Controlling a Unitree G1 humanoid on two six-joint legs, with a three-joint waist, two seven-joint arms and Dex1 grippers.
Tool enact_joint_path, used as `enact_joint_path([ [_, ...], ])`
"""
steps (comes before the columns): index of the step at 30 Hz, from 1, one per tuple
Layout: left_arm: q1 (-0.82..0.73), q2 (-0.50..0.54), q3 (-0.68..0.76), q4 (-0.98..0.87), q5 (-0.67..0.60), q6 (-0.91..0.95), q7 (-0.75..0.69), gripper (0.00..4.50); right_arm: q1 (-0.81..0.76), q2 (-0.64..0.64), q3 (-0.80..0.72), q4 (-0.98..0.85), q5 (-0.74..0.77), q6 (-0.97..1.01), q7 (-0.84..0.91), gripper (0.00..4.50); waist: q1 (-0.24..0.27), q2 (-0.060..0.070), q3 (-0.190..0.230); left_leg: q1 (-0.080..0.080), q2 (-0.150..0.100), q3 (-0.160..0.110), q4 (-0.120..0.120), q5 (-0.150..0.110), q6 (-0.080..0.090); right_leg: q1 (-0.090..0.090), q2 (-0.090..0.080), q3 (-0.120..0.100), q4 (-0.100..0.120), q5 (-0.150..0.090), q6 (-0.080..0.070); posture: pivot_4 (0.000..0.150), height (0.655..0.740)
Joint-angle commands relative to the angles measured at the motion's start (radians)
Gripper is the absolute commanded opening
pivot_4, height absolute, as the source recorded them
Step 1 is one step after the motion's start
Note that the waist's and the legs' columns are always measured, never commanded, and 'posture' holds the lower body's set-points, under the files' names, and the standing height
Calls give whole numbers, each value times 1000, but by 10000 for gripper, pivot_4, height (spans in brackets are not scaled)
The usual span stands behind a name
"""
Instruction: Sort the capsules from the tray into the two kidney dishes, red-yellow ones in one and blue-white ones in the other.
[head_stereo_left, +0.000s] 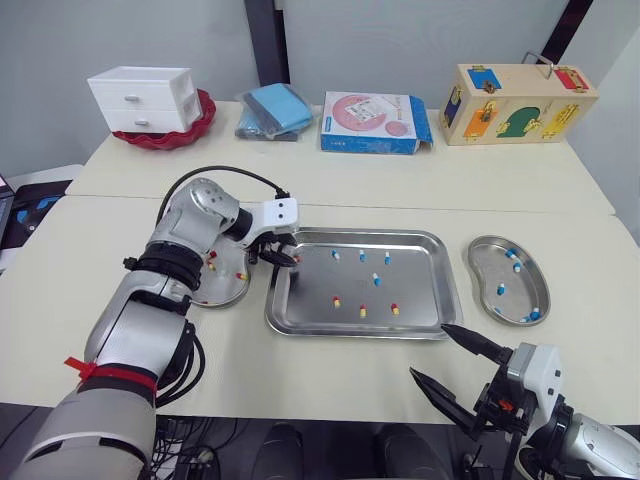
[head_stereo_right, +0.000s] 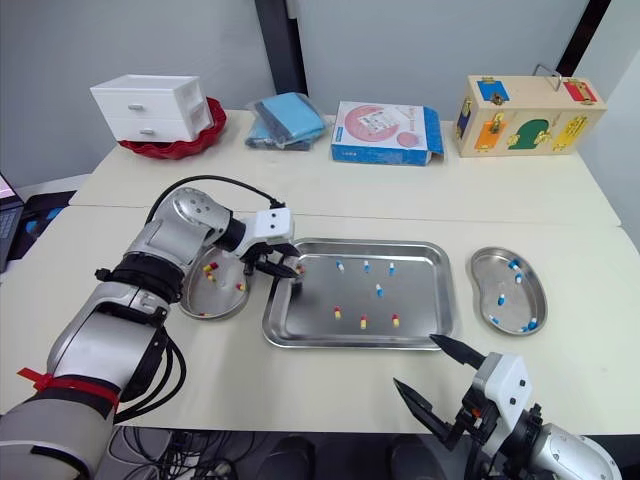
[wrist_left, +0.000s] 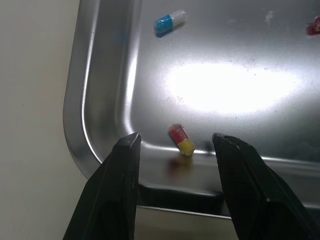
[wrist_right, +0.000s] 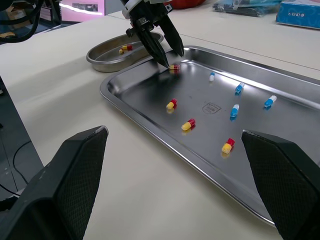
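A steel tray (head_stereo_left: 420, 268) in mid-table holds several blue-white capsules (head_stereo_left: 375, 278) and red-yellow capsules (head_stereo_left: 363, 311). My left gripper (head_stereo_left: 283, 259) is open and reaches down into the tray's far-left corner. In the left wrist view a red-yellow capsule (wrist_left: 181, 139) lies on the tray floor between its fingertips, untouched. The left kidney dish (head_stereo_left: 228, 293) holds a few red-yellow capsules, and the right kidney dish (head_stereo_left: 490, 262) holds several blue-white ones. My right gripper (head_stereo_left: 430, 350) is open and holds nothing, near the table's front edge, short of the tray's near-right corner.
Along the far side of the table stand a white drawer unit (head_stereo_left: 145, 98) in a red bowl, a blue folded cloth (head_stereo_left: 275, 110), a blue-pink box (head_stereo_left: 372, 122) and a wooden latch box (head_stereo_left: 515, 102). A seam (head_stereo_left: 450, 208) runs between the two tabletops.
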Motion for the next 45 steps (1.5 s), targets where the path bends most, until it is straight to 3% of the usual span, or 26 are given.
enact_joint_path([
  [1, -35, -4, -24, 24, 33, -11, -9, 23055, 1, 4, 7, -42, 1, -12, -12, 45000, 0, 0, 0, 0, 0, 0, 0, 0, 0, 0, 0, 0, 0, 0, 0, 1500, 7400],
  [14, -19, -26, -29, 16, 37, 21, -59, 23055, 1, 5, 22, -62, -5, -5, -53, 45000, -2, 0, 0, 0, 0, 0, 0, 0, 0, 0, 0, 0, 0, 0, 0, 1500, 7400],
  [17, -16, -27, -28, 15, 40, 20, -59, 17785, -2, 5, 23, -59, -7, -7, -55, 45000, -2, 0, 0, 0, 0, 0, 0, 0, 0, 0, 0, 0, 0, 0, 0, 1500, 7400],
  [22, -15, -27, -29, 18, 51, 25, -51, 1538, -2, 2, 24, -57, -5, -10, -57, 45000, -2, 0, 0, 0, 0, 0, 0, 0, 0, 0, 0, 0, 0, 0, 0, 1500, 7400],
  [23, -14, -27, -30, 19, 54, 24, -49, 133, -2, 1, 24, -58, -5, -9, -58, 45000, -2, 0, 0, 0, 0, 0, 0, 0, 0, 0, 0, 0, 0, 0, 0, 1500, 7400],
  [36, -20, -22, -2, -2, 17, 40, -78, 133, -12, 2, 33, -56, -5, -14, -55, 45000, -2, 0, 0, 0, 0, 0, 0, 0, 0, 0, 0, 0, 0, 0, 0, 1500, 7400],
  [45, -11, 80, 75, -189, -76, 219, -167, 133, 15, -70, 15, -51, 6, -49, 58, 45000, -4, 0, 0, 0, 0, 0, 0, 0, 0, 0, 0, 0, 0, 0, 0, 1500, 7400],
])
